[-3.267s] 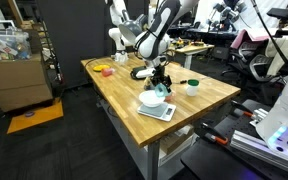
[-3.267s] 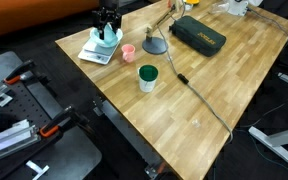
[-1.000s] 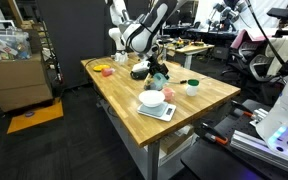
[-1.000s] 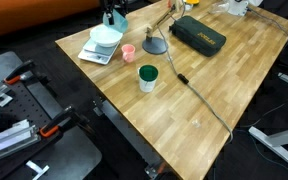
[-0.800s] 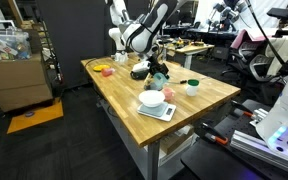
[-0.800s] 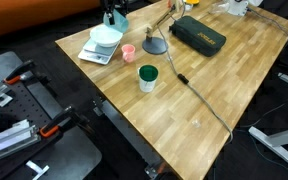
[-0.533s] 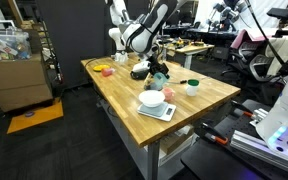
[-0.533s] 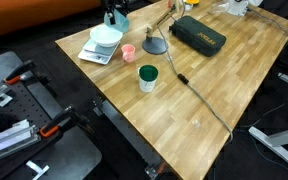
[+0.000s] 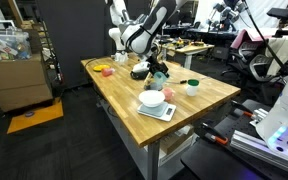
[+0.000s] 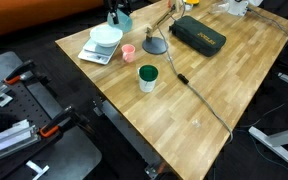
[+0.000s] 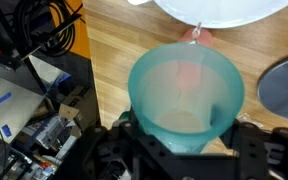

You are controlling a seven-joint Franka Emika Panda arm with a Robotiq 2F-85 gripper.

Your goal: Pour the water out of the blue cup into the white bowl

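My gripper [image 11: 184, 132] is shut on the blue cup [image 11: 184, 95], a pale teal tumbler whose open mouth faces the wrist camera. The white bowl [image 11: 224, 10] lies just beyond the cup's rim at the top of the wrist view. In both exterior views the gripper [image 9: 159, 70] [image 10: 114, 12] holds the cup [image 9: 159, 79] [image 10: 122, 20] in the air, behind and above the bowl [image 9: 152, 99] [image 10: 106, 36]. The bowl sits on a flat white scale [image 9: 160, 112] [image 10: 96, 54] near the table corner.
A small pink cup [image 10: 128, 52], a pale cup with a green top [image 10: 147, 77] [image 9: 192, 87], a dark round base [image 10: 156, 45] with a cable, and a black case [image 10: 198, 35] are on the wooden table [image 10: 214, 90]. The scale is close to the table edge.
Since 3.3 s ago the gripper has lifted the cup from right over the bowl and drawn it back. Over the last second it has barely moved.
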